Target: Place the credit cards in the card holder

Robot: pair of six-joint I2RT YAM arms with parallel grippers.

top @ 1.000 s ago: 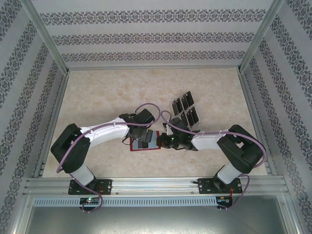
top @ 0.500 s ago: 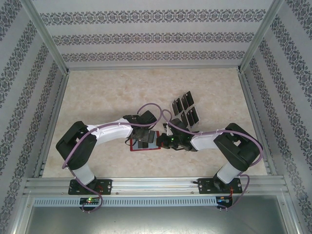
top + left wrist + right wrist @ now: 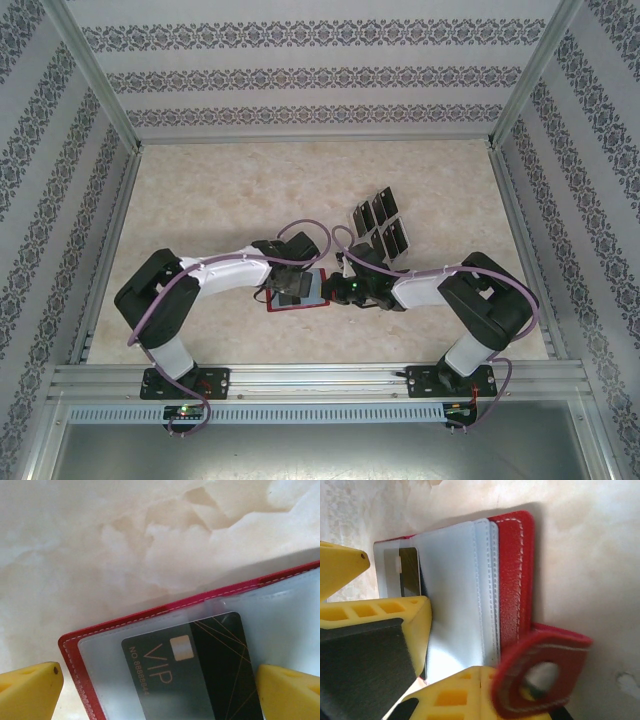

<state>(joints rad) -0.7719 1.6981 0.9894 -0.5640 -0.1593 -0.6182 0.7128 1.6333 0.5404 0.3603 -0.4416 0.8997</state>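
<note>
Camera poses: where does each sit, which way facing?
Top external: above, behind left arm and right arm, facing down at the table; both reach the card holder.
Left wrist: down on a credit card in the holder; left claw open over it.
Right wrist: low, along the sleeves and clasp tab; right claw shut.
Shared: the card holder.

credit card (image 3: 195, 672) | "VIP" | "NO.8888…" (last digits blurred)

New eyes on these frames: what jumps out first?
The open red card holder lies front-centre on the table. A black VIP card lies partly under its frosted sleeve, between the fingers of the open left pincer; the right pincer is shut on the holder. More black cards lie beyond.
</note>
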